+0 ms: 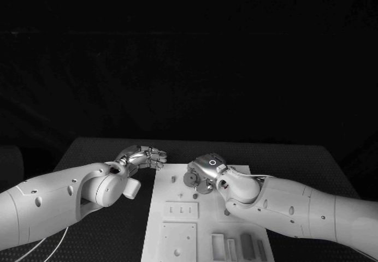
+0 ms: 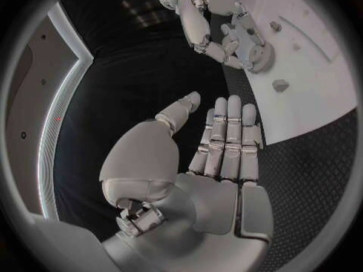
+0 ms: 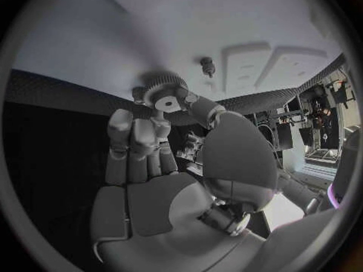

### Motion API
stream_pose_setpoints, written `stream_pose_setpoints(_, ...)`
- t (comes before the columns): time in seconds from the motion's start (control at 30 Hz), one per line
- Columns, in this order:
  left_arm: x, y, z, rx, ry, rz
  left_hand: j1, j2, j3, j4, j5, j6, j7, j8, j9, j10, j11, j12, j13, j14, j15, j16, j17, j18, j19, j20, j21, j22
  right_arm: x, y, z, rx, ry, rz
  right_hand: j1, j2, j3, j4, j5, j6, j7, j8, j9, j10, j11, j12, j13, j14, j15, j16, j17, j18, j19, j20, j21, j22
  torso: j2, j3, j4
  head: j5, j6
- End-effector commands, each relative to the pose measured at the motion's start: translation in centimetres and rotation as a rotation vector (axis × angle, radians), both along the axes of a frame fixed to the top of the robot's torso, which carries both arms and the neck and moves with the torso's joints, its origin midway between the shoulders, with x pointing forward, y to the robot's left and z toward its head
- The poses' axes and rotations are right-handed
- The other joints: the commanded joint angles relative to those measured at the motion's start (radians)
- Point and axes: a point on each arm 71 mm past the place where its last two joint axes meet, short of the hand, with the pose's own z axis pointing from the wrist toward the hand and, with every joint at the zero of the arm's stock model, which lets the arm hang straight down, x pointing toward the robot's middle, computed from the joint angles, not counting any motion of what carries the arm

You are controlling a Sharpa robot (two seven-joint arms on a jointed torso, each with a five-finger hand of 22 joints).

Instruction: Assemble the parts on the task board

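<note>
Right robot hand [image 3: 163, 163] pinches a small toothed gear [image 3: 165, 97] between thumb and fingertips, poised over the far part of the white task board [image 1: 177, 229]. A short peg [image 3: 206, 65] stands in the board just on the near side of the gear, apart from it; whether this is the gear's seat cannot be told. Left robot hand [image 2: 219, 157] hangs beside the board's edge over the black tabletop [image 1: 102, 150]; the wrist view shows its fingers extended side by side, thumb apart, holding nothing and touching nothing.

Risks, as judged from this pose:
- The gear is gripped only at its rim by the fingertips, so it may tip or slip loose on the way down.
- A bore not lined up with the peg would likely catch on the peg's top and jam or skid aside.
- The thumb lies close against the gear's face and may strike the board before the gear seats.

Further recessed blocks [image 1: 181, 210] lie on the board's near part, in front of the right robot hand.
</note>
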Motion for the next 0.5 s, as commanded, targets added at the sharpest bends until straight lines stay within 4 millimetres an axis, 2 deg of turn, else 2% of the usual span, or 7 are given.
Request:
stream_pose_setpoints(0.03, -0.03, -0.27, 0.14, -0.006, -0.008, -0.017, -0.006, -0.003, 0.002, 0.001, 0.001, 0.001, 0.005, -0.003, 0.002, 0.002, 0.002, -0.005, 0.002, 0.009, -0.001, -0.005, 0.001, 0.019, -0.004, -0.003, 0.006, 0.016, 0.01, 0.08, -0.28, -0.016, 0.028, -0.006, -0.012, 0.007, -0.012, -0.017, 0.001, 0.000, 0.046, -0.020, -0.007, -0.007, 0.016, -0.003, -0.003, -0.005, 0.006, -0.007, -0.002, 0.038, -0.007, -0.005, -0.003, 0.001, -0.001, -0.0006, 0.0002, -0.001, 0.000)
stream_pose_setpoints(0.07, -0.05, -0.26, 0.16, -0.006, -0.011, -0.015, -0.006, -0.003, 0.002, 0.001, 0.001, 0.001, 0.005, -0.004, 0.002, 0.002, 0.002, -0.005, 0.002, 0.009, -0.001, -0.005, 0.001, 0.019, -0.004, -0.003, 0.006, 0.016, -0.02, 0.03, -0.28, -0.016, 0.028, -0.007, -0.015, 0.007, -0.016, -0.022, 0.000, -0.020, 0.048, -0.030, -0.011, -0.009, 0.017, -0.004, -0.003, -0.005, 0.008, -0.008, -0.002, 0.038, -0.008, -0.005, -0.004, 0.001, 0.000, -0.0006, 0.0001, -0.001, 0.000)
stream_pose_setpoints(0.2, -0.11, -0.35, 0.17, -0.007, -0.011, -0.019, -0.006, -0.001, 0.002, 0.002, 0.002, 0.001, 0.005, -0.004, 0.002, 0.003, 0.002, -0.005, 0.002, 0.009, -0.002, -0.005, 0.002, 0.019, -0.004, -0.003, 0.007, 0.016, 0.05, -0.15, -0.31, -0.014, 0.033, -0.013, -0.009, 0.008, -0.014, -0.027, -0.001, -0.041, 0.053, -0.039, -0.013, -0.012, 0.021, -0.003, -0.005, -0.005, 0.011, -0.010, -0.003, 0.038, -0.008, -0.005, -0.006, -0.001, 0.001, -0.0003, 0.0004, -0.001, -0.002)
stream_pose_setpoints(0.5, -0.03, -0.29, 0.15, -0.005, -0.011, -0.012, -0.008, -0.001, 0.002, 0.003, 0.003, 0.001, 0.006, -0.005, 0.003, 0.004, 0.002, -0.005, 0.002, 0.010, -0.002, -0.005, 0.003, 0.019, -0.004, -0.003, 0.007, 0.015, 0.05, -0.30, -0.35, -0.016, 0.038, -0.017, -0.009, 0.008, -0.015, -0.031, 0.000, -0.058, 0.060, -0.044, -0.013, -0.018, 0.028, -0.003, -0.007, -0.006, 0.017, -0.013, -0.002, 0.038, -0.008, -0.006, -0.009, -0.004, 0.000, 0.0000, 0.0004, -0.001, -0.001)
